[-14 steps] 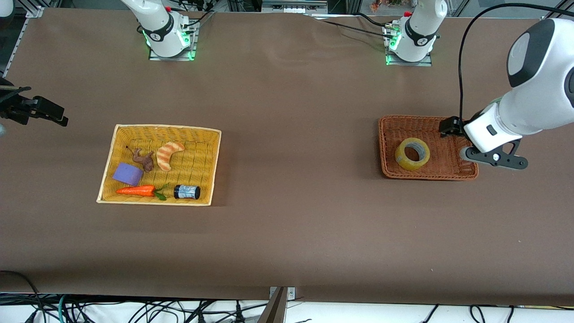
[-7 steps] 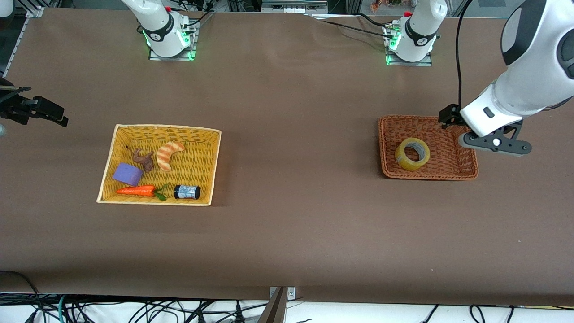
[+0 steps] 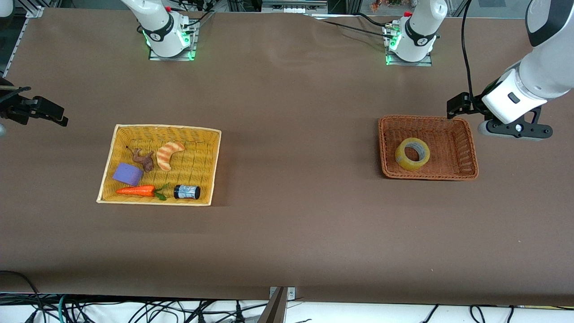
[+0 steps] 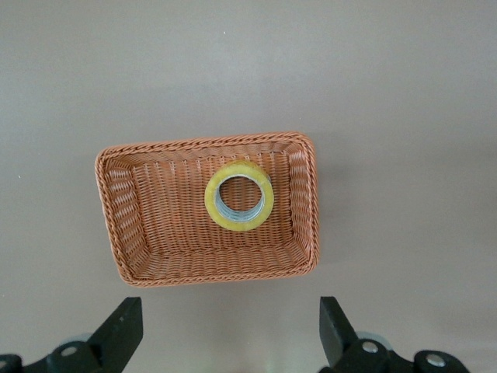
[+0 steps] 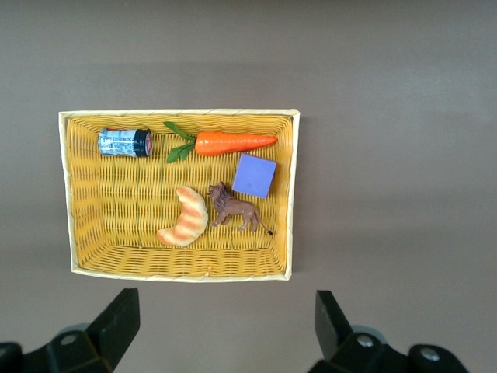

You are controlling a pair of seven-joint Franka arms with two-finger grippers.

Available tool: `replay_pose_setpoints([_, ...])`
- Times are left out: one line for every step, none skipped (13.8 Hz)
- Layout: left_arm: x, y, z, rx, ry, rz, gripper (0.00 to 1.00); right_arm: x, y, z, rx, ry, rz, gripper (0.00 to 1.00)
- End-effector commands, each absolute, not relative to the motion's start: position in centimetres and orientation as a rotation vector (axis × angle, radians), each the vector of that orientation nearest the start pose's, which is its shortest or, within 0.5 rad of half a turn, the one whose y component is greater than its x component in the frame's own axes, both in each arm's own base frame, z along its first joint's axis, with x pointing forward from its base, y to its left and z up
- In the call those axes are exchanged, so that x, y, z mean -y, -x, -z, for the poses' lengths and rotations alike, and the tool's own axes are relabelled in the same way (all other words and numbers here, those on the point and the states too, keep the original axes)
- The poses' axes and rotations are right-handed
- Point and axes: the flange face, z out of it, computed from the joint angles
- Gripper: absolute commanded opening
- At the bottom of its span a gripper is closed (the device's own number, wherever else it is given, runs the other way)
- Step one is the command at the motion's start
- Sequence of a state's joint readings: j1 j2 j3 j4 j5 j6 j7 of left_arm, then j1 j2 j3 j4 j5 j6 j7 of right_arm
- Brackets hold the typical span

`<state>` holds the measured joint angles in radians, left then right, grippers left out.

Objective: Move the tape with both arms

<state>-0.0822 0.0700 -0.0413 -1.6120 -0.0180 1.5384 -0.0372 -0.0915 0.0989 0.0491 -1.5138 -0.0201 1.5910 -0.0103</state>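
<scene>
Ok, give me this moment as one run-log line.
tape: in brown basket, untouched | left gripper: open, beside that basket, empty | right gripper: open, waiting, empty | yellow basket: holds other items

You are looking at a robotics lab: two white arms (image 3: 159,27) bolted along the worktop's (image 3: 287,233) top edge, loose cables (image 3: 134,309) beneath its bottom edge.

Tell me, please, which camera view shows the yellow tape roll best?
The left wrist view: it looks straight down on the tape, showing its ring and grey core inside the brown basket. The front view shows it smaller and at a slant. The right wrist view does not show it.
</scene>
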Motion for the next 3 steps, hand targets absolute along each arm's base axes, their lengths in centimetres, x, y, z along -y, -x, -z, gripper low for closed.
replay_pose_setpoints([7.45,-56.46,-57.54,-0.105,3.152,-0.183,1.0,3.12,-58.76,-60.15,-0.039,3.156,-0.03,1.0])
replay_pose_setpoints([7.16,-56.9,-57.27,-0.098,3.156,-0.171,1.0,3.12,-58.72,-60.24,-0.041,3.156,-0.027,1.0])
replay_pose_setpoints([7.41,-57.33,-57.7,-0.1,3.161,-0.152,1.0,3.01,-58.73,-60.24,-0.039,3.155,-0.027,1.0])
